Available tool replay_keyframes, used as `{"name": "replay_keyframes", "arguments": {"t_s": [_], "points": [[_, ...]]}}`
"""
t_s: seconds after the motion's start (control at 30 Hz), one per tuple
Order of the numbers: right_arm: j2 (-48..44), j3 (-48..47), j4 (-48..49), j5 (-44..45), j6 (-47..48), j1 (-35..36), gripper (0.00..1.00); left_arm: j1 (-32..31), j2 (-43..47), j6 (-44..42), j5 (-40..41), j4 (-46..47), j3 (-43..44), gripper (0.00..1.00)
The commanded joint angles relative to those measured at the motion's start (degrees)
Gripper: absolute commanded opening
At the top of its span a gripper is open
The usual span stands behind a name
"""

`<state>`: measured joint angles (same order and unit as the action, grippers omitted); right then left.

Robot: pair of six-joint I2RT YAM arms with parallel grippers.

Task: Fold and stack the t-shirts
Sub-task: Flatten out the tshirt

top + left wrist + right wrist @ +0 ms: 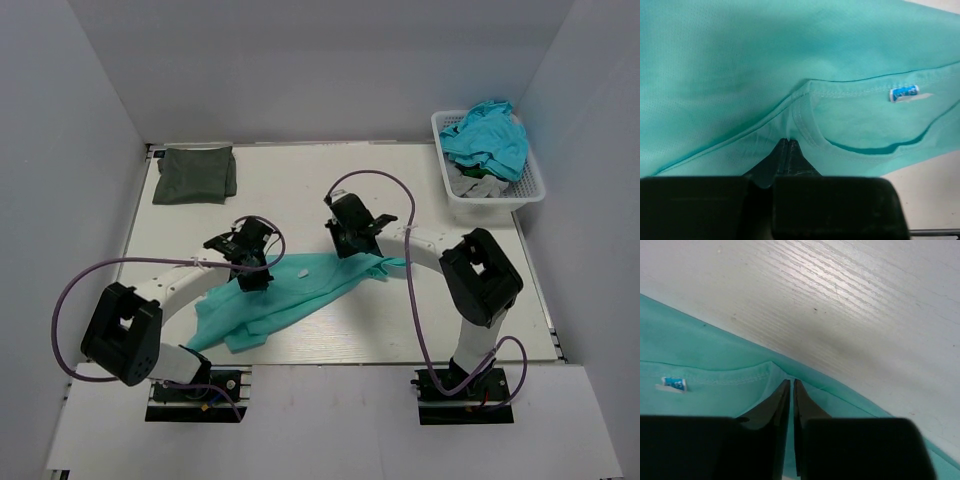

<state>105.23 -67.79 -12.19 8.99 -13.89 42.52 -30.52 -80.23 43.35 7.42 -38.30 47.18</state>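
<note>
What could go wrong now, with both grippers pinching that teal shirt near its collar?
The left gripper and right gripper each hold only a thin pinch by the collar of the teal t-shirt, so the cloth may slip out on lifting. The shirt's body lies bunched toward the left arm, so it might drag or snag there.

Two t-shirts [300, 288] [195, 175], one basket [480, 203]

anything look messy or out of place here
The teal t-shirt lies bunched and skewed diagonally mid-table, the left hand and right hand pinching its collar. The olive t-shirt is neatly folded far left; clothes overflow the basket.
</note>
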Motion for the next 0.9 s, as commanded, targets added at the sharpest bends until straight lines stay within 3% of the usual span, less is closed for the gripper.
{"name": "replay_keyframes", "arguments": {"t_s": [0.0, 0.03, 0.23, 0.43, 0.57, 0.67, 0.7, 0.87], "points": [[-3.54, 0.38, 2.61, -2.75, 1.58, 0.72, 0.15, -0.33, 4.98, -0.73, 0.58, 1.83, -0.42, 0.0], [-3.19, 0.38, 2.69, -3.01, 2.02, 0.81, 0.23, -0.33, 5.86, -0.73, 0.58, 2.35, -1.12, 0.0], [0.67, -2.69, 1.11, -1.27, 3.08, 2.21, 0.49, -0.33, 9.3, -1.25, 0.58, 2.97, -3.32, 0.0], [3.75, -4.28, -0.91, 4.44, 1.32, 2.22, 0.51, -0.33, 9.83, -1.25, 0.58, 2.97, -3.85, 0.0], [4.9, -4.63, -1.7, 6.91, -0.34, 2.3, 0.42, -0.33, 9.83, -1.25, 0.58, 2.97, -3.85, 0.0], [5.08, -4.55, -2.67, 8.49, -1.31, 2.3, 0.23, -0.33, 9.83, -1.25, 0.58, 2.97, -3.85, 0.0], [4.9, -4.46, -2.67, 9.19, -1.4, 2.3, 0.0, -0.33, 9.83, -1.25, 0.58, 2.97, -3.85, 0.0], [0.51, -4.81, -3.02, 9.2, -1.93, 2.3, 0.0, -0.94, 10.35, -1.25, 1.1, 3.5, -2.62, 0.0]]}}
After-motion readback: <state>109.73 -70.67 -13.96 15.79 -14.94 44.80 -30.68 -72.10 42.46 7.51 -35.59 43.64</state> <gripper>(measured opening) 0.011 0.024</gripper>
